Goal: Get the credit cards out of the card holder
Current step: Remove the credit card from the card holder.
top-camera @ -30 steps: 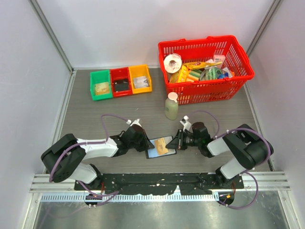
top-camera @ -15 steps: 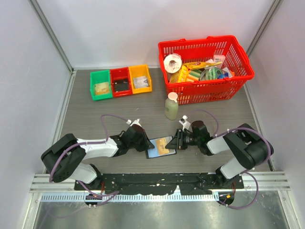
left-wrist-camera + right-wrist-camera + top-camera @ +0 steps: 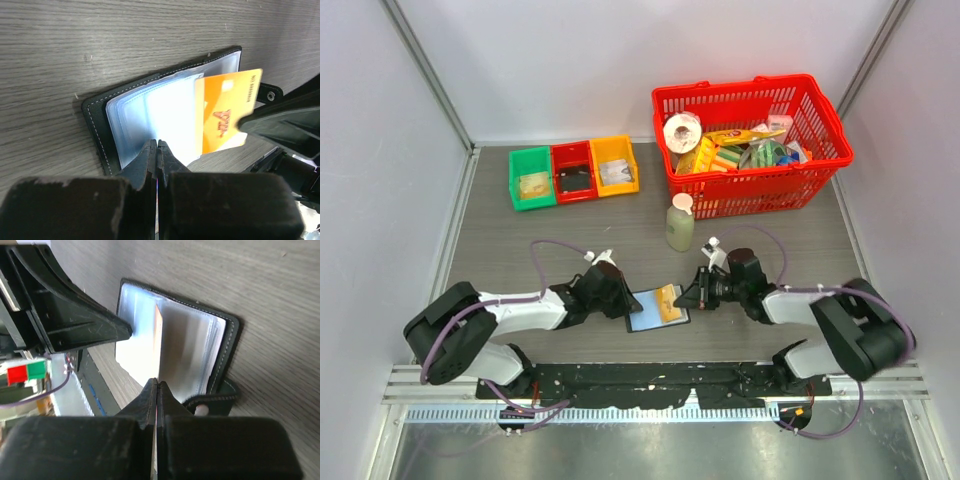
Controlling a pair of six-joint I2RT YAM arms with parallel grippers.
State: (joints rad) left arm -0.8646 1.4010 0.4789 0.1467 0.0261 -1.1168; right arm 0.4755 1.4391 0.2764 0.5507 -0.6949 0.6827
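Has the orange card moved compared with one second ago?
Yes. In the top view the orange card has shifted right, toward the right gripper, uncovering more pale inside of the card holder; the bottle stayed put.

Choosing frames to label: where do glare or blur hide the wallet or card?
Left wrist: card holder sleeves glare pale, credit card print sharp, right gripper blurred. Right wrist: sleeves blown out white, card edge-on. Top external: even light, everything small.
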